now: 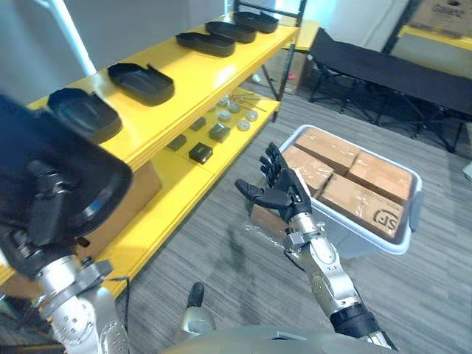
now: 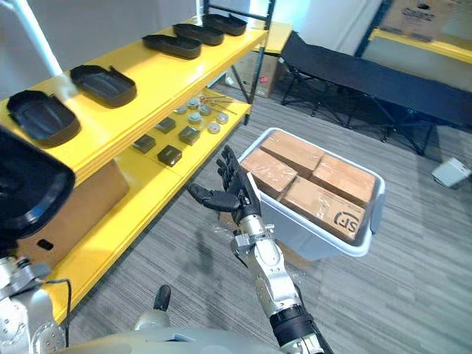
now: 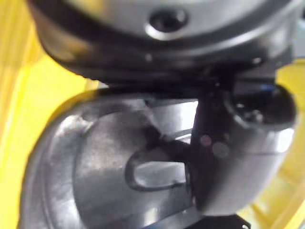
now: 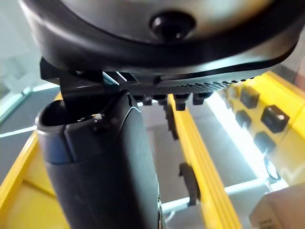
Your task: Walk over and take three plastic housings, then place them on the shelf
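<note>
Now, we have the left hand (image 1: 40,212) curled round a black plastic housing (image 1: 77,166), thumb pressed into its hollow side, held up just beside the near end of the yellow shelf (image 1: 188,77), where 5 housings (image 1: 140,82) lie in a row on the top board. To place it well, we judge we should carry it over a bare stretch of that board, level it hollow side up like the others, lower it until it rests flat, and only then loosen the thumb. The right hand (image 1: 289,193) hangs free, fingers straight and spread, near the bin (image 1: 413,214) of cardboard boxes (image 1: 369,177), and we should keep it clear of the shelf edge.
</note>
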`<state>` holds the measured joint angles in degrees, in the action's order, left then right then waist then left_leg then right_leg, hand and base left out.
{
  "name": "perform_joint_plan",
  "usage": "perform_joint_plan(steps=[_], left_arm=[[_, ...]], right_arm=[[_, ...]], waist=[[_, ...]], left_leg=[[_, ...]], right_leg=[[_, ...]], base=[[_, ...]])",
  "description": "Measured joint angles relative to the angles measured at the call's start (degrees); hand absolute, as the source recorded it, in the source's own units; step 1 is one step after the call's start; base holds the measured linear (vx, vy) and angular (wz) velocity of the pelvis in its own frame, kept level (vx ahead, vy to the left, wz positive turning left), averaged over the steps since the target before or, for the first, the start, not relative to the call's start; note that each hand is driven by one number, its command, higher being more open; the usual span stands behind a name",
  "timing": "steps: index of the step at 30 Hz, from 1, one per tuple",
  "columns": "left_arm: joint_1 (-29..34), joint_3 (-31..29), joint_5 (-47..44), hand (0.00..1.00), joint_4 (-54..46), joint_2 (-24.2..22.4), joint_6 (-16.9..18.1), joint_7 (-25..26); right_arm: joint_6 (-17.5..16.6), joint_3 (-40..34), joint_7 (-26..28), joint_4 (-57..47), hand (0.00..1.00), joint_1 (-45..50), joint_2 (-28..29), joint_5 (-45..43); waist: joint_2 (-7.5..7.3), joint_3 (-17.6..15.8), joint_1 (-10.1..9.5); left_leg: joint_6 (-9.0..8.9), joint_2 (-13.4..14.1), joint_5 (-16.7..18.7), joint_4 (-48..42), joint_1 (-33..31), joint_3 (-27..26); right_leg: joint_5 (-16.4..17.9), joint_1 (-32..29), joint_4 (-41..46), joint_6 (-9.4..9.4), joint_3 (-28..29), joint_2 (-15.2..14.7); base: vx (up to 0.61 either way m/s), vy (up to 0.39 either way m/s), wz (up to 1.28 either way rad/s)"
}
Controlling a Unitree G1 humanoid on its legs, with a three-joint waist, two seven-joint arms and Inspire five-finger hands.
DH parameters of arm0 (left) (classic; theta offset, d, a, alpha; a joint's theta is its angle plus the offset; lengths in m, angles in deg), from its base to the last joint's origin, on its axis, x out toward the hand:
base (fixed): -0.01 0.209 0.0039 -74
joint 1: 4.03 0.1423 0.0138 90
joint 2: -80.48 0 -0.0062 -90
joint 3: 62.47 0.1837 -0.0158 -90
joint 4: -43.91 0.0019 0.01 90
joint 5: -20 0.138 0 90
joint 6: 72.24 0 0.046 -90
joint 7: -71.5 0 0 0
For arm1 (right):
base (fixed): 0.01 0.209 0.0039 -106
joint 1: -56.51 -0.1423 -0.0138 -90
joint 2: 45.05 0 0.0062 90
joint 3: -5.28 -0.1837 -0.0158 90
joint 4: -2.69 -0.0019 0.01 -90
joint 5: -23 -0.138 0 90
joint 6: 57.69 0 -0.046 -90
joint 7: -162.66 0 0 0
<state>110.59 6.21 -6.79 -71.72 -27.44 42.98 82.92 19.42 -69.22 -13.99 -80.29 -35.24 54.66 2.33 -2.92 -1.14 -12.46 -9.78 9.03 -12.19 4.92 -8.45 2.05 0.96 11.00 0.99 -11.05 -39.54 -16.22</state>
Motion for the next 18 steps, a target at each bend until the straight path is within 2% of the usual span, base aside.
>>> perform_joint_plan(steps=[2, 4, 5, 7, 10, 11, 12, 14, 15, 18], left_arm=[[0.6, 0.4, -1.7, 0.0, -0.7, -0.9, 0.0, -1.9], [0.4, 1.7, -2.3, 0.0, -1.0, -1.0, 0.0, -5.4], [0.0, 2.9, -2.3, 0.0, -1.1, -1.0, 0.0, -8.4], [-0.1, 4.3, -2.4, 0.0, -1.3, -0.9, -0.2, -12.6], [-0.1, 5.3, -2.4, 0.0, -2.0, -0.4, -0.2, -15.9], [-0.3, 6.1, -2.6, 0.0, -2.0, 0.4, -0.2, -17.3], [-0.6, 7.9, -3.5, 0.0, -2.0, 1.6, -0.2, -19.7], [-1.0, 10.3, -4.1, 0.0, -2.0, 2.6, -0.2, -21.9], [-1.9, 11.9, -4.2, 0.0, -2.0, 3.2, -0.1, -23.0], [-3.1, 14.4, -4.2, 0.0, -2.0, 4.6, -0.1, -24.2]], right_arm=[[0.0, 0.0, 0.0, 0.0, 1.0, 0.2, 0.1, 0.0], [0.1, -0.5, 0.0, -0.2, 1.0, 0.9, 0.1, 0.1], [0.1, -1.4, -0.2, -0.4, 1.0, 2.1, 0.0, 0.2], [0.3, -2.5, -1.1, -0.4, 1.0, 3.4, -0.2, 2.2], [0.3, -2.6, -1.2, -0.4, 1.0, 3.2, -0.1, 2.3], [0.0, -2.8, -1.1, -0.5, 1.0, 3.3, -0.1, 2.3], [-0.5, -3.6, -1.2, -0.7, 1.0, 3.7, -0.1, 2.4], [-1.2, -4.3, -1.2, -1.3, 1.0, 4.0, -0.1, 2.4], [-1.8, -4.5, -1.1, -2.3, 1.0, 4.2, -0.1, 2.4], [-3.0, -4.1, 0.2, -3.5, 1.0, 4.1, -0.1, 3.8]], waist=[[0.35, -0.3, 0.07], [0.53, -1.3, 0.46], [0.49, -1.6, 1.55], [0.82, -2.8, 1.18], [1.52, -4.7, 0.58], [1.55, -5.3, 1.61], [1.35, -5.6, 3.43], [1.34, -5.6, 3.55], [1.45, -5.7, 3.46], [1.62, -5.8, 3.86]], left_leg=[[0.41, -0.5, -0.9, 0.0, -1.2, 1.5], [2.27, -1.3, -2.0, 0.1, -2.8, 1.5], [3.52, -1.8, -3.1, 0.0, -4.0, 1.4], [3.65, -2.8, -4.1, 0.0, -4.8, 2.4], [4.14, -3.6, -4.4, 0.0, -5.2, 2.8], [4.35, -4.2, -4.4, 0.0, -5.2, 3.2], [5.13, -5.4, -4.9, 0.0, -5.6, 3.3], [5.47, -5.8, -5.2, 0.0, -6.1, 3.6], [6.05, -5.8, -5.8, 0.0, -6.7, 3.6], [5.9, -5.8, -6.7, 0.0, -7.0, 3.3]], right_leg=[[0.7, 1.1, 0.1, -0.53, -2.7, 0.2], [1.8, 2.5, 0.5, -0.99, -6.4, 0.5], [2.4, 3.6, 1.4, -1.4, -9.5, 0.5], [2.9, 4.3, 2.5, -1.33, -11.0, 0.1], [6.0, 2.7, 7.1, 0.19, -9.3, -1.7], [9.1, 1.3, 9.5, 1.35, -5.1, -1.6], [12.3, 0.1, 12.4, 2.07, -0.7, -1.6], [13.5, -1.0, 13.8, 2.52, 1.2, -1.7], [13.7, -1.8, 14.3, 2.12, 1.8, -1.8], [13.5, -2.3, 15.1, 0.29, 2.2, -2.0]], base=[[-0.04, -0.002, 0.68], [-0.08, 0.035, 1.03], [-0.08, 0.082, 1.29], [-0.05, 0.088, 0.84], [-0.08, 0.059, 0.21], [-0.13, 0.005, 0.66], [-0.12, -0.002, 0.68], [-0.07, -0.006, 0.36], [-0.06, -0.008, 0.11], [-0.01, -0.003, 0.01]])
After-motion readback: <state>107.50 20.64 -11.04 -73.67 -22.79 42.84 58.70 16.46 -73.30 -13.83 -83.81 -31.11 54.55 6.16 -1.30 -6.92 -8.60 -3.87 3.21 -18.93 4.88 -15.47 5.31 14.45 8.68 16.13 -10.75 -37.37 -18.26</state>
